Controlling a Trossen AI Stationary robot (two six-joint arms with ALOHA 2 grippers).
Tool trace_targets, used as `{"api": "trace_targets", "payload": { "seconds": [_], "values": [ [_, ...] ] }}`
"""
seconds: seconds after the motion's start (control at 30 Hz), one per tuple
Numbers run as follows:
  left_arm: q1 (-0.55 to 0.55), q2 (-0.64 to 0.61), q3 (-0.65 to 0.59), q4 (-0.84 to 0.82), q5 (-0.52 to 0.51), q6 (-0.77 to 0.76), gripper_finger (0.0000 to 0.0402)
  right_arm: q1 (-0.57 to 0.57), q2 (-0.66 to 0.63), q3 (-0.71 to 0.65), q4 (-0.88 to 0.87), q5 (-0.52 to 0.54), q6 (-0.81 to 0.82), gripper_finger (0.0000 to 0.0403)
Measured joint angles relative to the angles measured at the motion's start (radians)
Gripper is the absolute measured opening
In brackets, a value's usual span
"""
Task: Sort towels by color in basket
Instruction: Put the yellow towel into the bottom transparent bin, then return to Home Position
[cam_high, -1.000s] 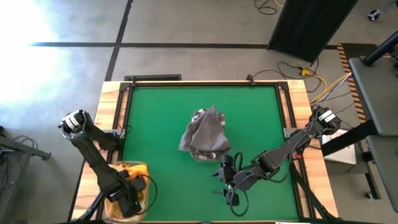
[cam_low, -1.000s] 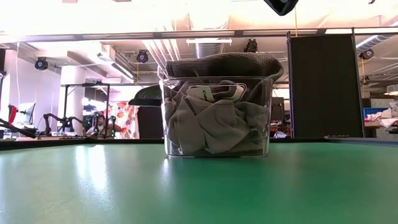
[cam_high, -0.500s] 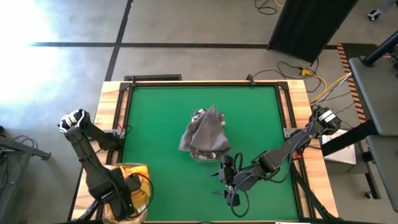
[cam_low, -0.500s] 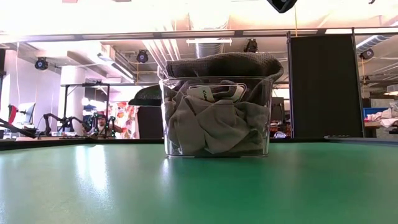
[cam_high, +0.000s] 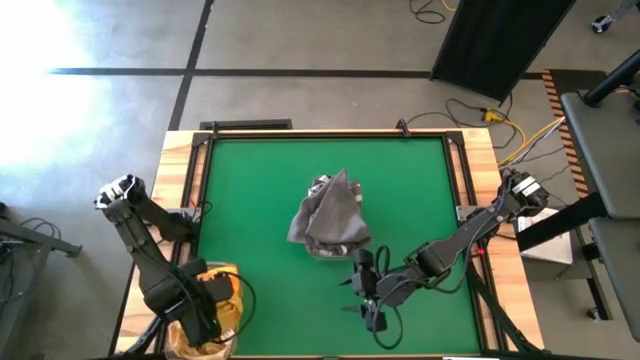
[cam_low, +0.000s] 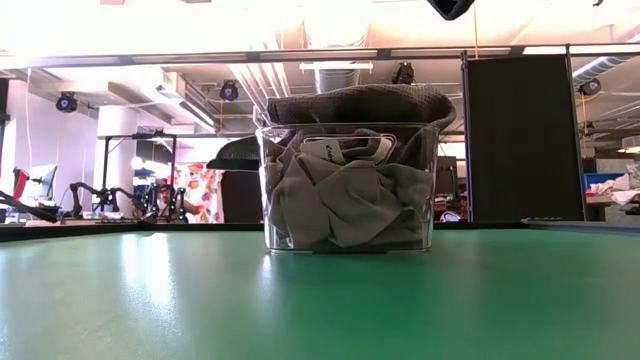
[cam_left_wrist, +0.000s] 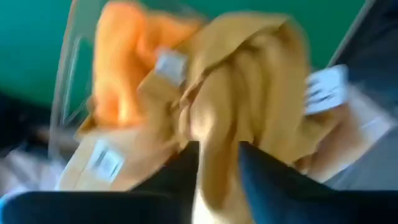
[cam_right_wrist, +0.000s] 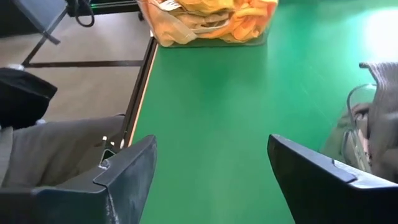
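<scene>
The left gripper (cam_left_wrist: 214, 168) rises empty directly over the yellow-filled bin (cam_high: 205, 310) at the table's front-left corner, while the right gripper (cam_right_wrist: 208, 180) waits open beside the grey-filled bin (cam_high: 328, 218)

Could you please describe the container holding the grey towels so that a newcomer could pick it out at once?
Start from the green table: near its middle stands a clear basket heaped with dark grey towels, one spilling over the rim. The only other basket sits at the table's near left corner under the left pincer and holds mustard-yellow and orange towels.
</scene>
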Motion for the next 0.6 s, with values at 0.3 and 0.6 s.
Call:
{"api": "trace_targets", "payload": {
  "seconds": [0.3,0.6],
  "values": [
    [0.030,-0.057,0.005,0.078,-0.380,0.343,0.0020,-0.029,-0.004,-0.025,0.071,0.000,-0.357,0.0214],
    [0.149,-0.338,-0.301,0.685,-0.765,1.012,0.0003,-0.197,0.015,-0.263,0.604,-0.155,-0.470,0.0047]
  ]
}}
